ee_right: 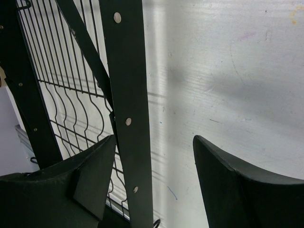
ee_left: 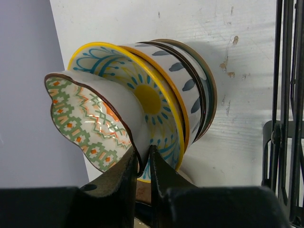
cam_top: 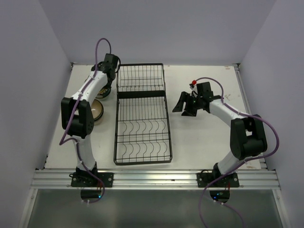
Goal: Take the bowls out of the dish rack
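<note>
**Left arm pinches a bowl on the stack beside the rack**

The white table carries everything. The dish rack, black wire in two sections, lies lengthwise down its middle between the two arms, its long side running from the near edge toward the far wall.

The left arm reaches to the far left of the table, just beside the rack's far section. The right arm bends inward on the rack's right side.

In the left wrist view, a stack of bowls sits on the table left of the rack and apart from it: a brown-rimmed one on the outside, then one with blue leaves, then a yellow-rimmed bowl. A scalloped bowl with a green and orange pattern sits in the yellow-rimmed bowl. A separate brownish bowl rests nearer, partly hidden by the left arm.

The right gripper is spread wide with nothing between its fingers, above bare table close beside the rack's right edge. The left gripper is closed on the scalloped bowl, pinching its rim between both fingers.
</note>
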Motion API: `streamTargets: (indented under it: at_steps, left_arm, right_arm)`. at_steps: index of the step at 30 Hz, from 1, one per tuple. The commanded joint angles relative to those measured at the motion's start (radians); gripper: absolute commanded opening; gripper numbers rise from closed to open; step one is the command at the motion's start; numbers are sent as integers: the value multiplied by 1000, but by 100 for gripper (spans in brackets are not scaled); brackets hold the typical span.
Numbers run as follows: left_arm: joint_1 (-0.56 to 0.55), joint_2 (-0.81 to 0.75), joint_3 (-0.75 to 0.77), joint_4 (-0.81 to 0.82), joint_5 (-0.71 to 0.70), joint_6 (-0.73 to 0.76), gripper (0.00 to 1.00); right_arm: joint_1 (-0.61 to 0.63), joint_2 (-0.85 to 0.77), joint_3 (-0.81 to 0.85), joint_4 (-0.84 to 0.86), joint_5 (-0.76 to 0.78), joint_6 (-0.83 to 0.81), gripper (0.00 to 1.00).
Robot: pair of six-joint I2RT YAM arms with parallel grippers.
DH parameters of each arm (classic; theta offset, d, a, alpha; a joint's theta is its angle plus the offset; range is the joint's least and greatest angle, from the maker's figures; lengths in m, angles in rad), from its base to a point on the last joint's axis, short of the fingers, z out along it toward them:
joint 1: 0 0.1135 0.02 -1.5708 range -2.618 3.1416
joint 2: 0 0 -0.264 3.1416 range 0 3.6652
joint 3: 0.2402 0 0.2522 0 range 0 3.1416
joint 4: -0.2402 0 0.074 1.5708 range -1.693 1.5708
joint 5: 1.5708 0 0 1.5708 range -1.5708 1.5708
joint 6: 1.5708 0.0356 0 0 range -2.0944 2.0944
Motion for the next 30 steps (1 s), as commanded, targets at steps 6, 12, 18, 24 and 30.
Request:
streamTargets:
  at_steps: [6, 12, 18, 24, 30]
  left_arm:
    - [7, -1, 49, 10, -35, -4, 23]
    - [7, 10, 79, 3, -44, -16, 32]
    - [7, -1, 109, 7, -35, -35, 36]
    - [5, -27, 117, 23, 13, -41, 39]
    - [5, -39, 91, 61, 51, -36, 40]
  right_arm:
    - [4, 5, 8, 24, 4, 2, 70]
    - [4, 11, 8, 27, 4, 2, 70]
    - [4, 17, 6, 27, 2, 4, 70]
    - [6, 22, 8, 30, 2, 6, 70]
    - [4, 22, 8, 30, 1, 6, 70]
